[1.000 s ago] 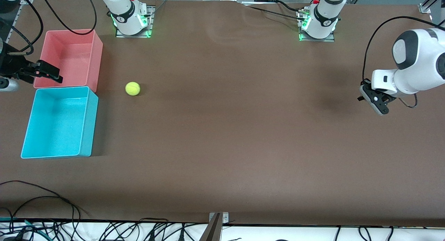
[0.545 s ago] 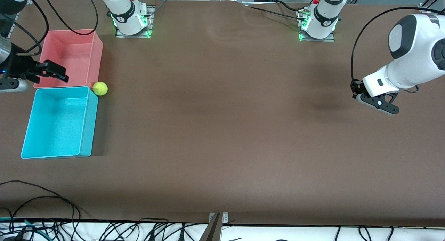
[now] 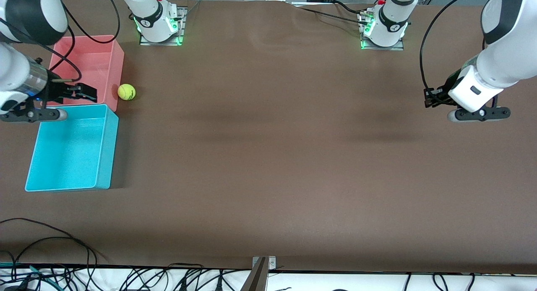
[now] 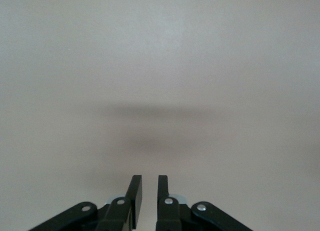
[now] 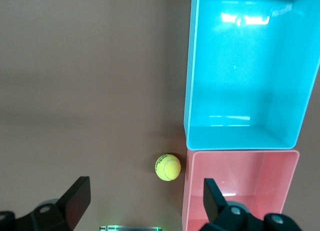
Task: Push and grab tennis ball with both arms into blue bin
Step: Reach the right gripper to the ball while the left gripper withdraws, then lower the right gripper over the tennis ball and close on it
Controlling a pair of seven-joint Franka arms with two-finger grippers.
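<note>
While the tennis ball rests on the brown surface in the upper left of the front view, just beside the outer wall of the pink bin and a little above the top corner of the blue bin, the pushing half of the job looks finished and the grab is the step in hand. Both bins are empty. The right gripper hangs at the left edge of the front view, over the seam where the pink bin meets the blue one, its fingers spread wide with nothing between them; in the right wrist view the ball shows between the two finger tips but well below them, hard against the pink wall. The next move probably calls for sliding that gripper sideways until it stands over the ball, then lowering it so one finger slips into the narrow space by the pink wall, which may be tight. From there the ball needs only a short carry over the blue rim. The left gripper waits at the right side of the front view, over bare surface and well apart from the ball, its fingers parted by only a narrow gap and gripping nothing.
</note>
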